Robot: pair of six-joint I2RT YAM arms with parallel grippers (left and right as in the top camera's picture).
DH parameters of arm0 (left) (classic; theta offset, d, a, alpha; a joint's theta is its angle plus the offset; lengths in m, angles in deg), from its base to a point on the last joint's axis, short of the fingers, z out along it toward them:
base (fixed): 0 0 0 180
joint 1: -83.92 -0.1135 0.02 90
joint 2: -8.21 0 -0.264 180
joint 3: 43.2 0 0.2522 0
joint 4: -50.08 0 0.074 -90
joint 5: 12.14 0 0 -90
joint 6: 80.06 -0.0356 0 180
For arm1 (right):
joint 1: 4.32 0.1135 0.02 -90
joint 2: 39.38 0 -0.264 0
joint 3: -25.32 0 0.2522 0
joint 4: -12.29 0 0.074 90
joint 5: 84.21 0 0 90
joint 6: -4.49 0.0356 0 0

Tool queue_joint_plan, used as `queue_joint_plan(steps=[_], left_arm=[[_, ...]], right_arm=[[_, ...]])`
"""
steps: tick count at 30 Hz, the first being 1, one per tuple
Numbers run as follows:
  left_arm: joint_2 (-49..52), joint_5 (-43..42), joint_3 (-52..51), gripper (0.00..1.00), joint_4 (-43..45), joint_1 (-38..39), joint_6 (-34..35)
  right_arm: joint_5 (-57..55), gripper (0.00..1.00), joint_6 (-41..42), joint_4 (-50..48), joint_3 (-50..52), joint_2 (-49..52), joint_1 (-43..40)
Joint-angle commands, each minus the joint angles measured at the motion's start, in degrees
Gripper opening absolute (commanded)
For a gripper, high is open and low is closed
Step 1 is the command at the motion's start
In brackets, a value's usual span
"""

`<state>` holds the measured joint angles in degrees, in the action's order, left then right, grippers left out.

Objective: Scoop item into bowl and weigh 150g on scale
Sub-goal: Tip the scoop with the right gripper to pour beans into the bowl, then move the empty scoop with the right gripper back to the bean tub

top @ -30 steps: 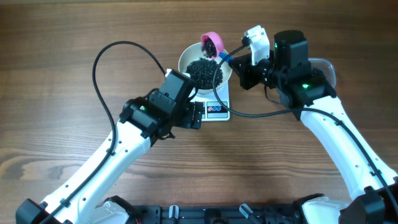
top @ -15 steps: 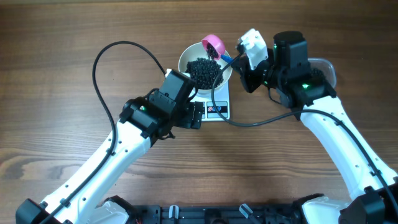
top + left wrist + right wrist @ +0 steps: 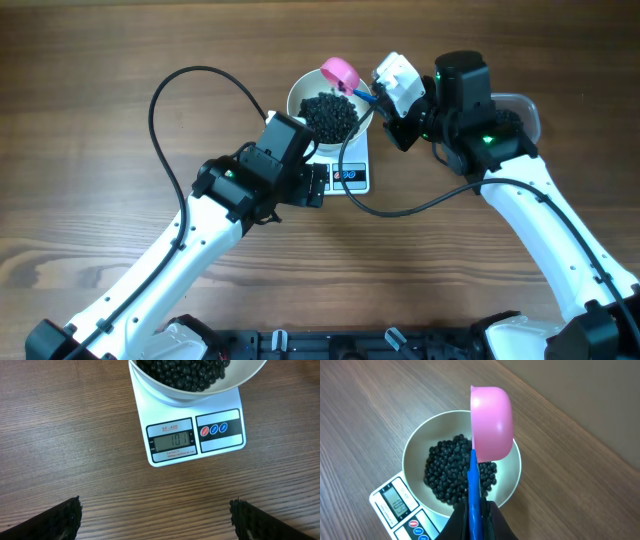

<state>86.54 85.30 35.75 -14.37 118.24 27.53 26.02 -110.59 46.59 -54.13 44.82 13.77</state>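
The white bowl [image 3: 296,98] stands on the scale [image 3: 352,178] with a heap of black beans, the item [image 3: 330,116], inside. In the left wrist view the scale [image 3: 220,430] shows a display reading about 101. My right gripper [image 3: 474,515] is shut on the blue handle [image 3: 472,485] of a pink scoop [image 3: 491,422]. The scoop hangs tipped on its side above the bowl's far rim [image 3: 412,450], outer side towards the camera. My left gripper [image 3: 157,517] is open over bare table just in front of the scale, holding nothing.
A clear plastic tub [image 3: 522,108] lies at the right, mostly hidden behind the right arm. Black cables loop from both arms, one [image 3: 160,100] to the left and one [image 3: 400,205] in front of the scale.
The right wrist has rolled and shifted slightly left, turning the scoop over above the bowl. The bean heap looks a little fuller. The left arm has not moved.
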Motion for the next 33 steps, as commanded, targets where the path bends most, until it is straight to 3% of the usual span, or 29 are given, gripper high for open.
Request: queue_joint_plan(steps=[1, 4, 9, 12, 19, 25, 30, 33], left_arm=[[0.46, -0.31, -0.37, 1.00, 0.15, -0.48, -0.87], [0.46, -0.31, -0.37, 1.00, 0.15, -0.48, -0.87], [0.46, -0.31, -0.37, 1.00, 0.15, -0.48, -0.87], [0.46, -0.31, -0.37, 1.00, 0.15, -0.48, -0.87], [0.46, -0.31, -0.37, 1.00, 0.15, -0.48, -0.87], [0.46, -0.31, -0.37, 1.00, 0.15, -0.48, -0.87], [0.46, -0.31, -0.37, 1.00, 0.15, -0.48, -0.87], [0.46, -0.31, -0.37, 1.00, 0.15, -0.48, -0.87]], right_arm=[[-1.22, 0.04, -1.92, -0.35, -0.44, 0.13, 0.24], [-1.18, 0.04, -0.57, -0.24, -0.44, 0.13, 0.24], [-0.24, 0.04, 14.84, -0.28, -0.44, 0.13, 0.24], [0.44, 0.04, 19.58, -0.31, -0.44, 0.13, 0.24], [0.33, 0.04, 19.37, -0.52, -0.42, 0.13, 0.22], [0.31, 0.04, 39.21, -6.14, -0.42, -0.57, -0.98], [-2.45, 0.04, 39.91, -6.58, -0.42, -3.67, -6.78], [-4.98, 0.04, 36.33, -3.78, -0.42, -6.05, -12.87]])
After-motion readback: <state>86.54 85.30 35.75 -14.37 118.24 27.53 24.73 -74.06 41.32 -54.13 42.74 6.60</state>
